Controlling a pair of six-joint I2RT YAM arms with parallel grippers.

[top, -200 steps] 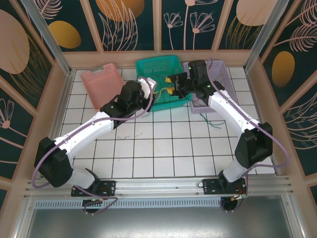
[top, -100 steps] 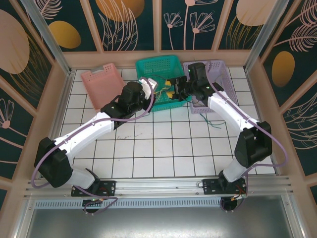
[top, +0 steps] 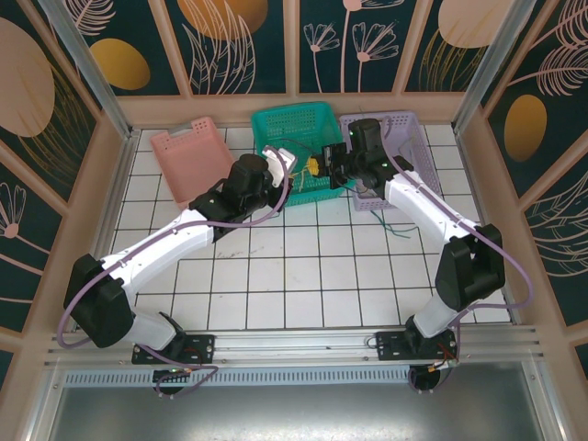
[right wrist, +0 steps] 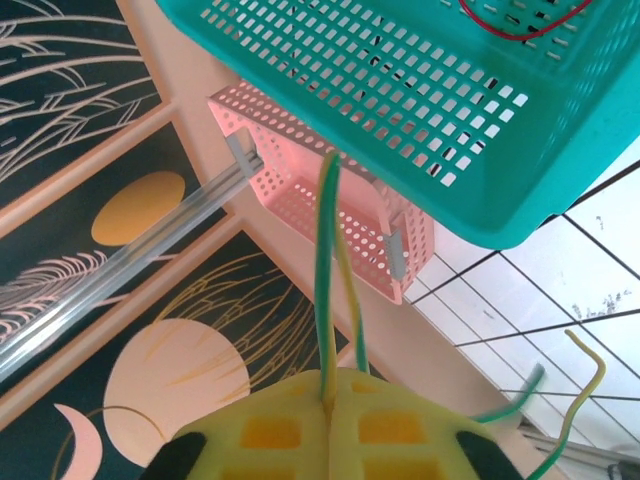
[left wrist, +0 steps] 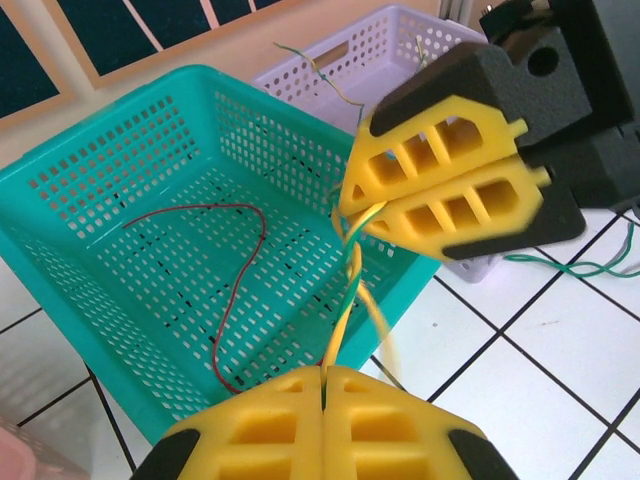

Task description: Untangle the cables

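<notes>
The separating step is judged to be in hand: a short twisted run of yellow and green wires [left wrist: 352, 285] is held between the two arms, above the near side of the teal basket [left wrist: 100, 180]. The left gripper [left wrist: 323, 372] is seen pinched tight on the near end of that run, and the right gripper [left wrist: 350, 213] is clamped on the far end, its jaws pressed together with the strands emerging between them. A red wire [left wrist: 205, 206] is left lying loose on the floor of the teal basket, and a green wire [left wrist: 570, 265] is trailed across the table [left wrist: 560, 350] just beside the lilac basket [left wrist: 380, 45]. Next, a slow pull apart is probably called for, with the strands watched for slipping or tightening where they cross.
</notes>
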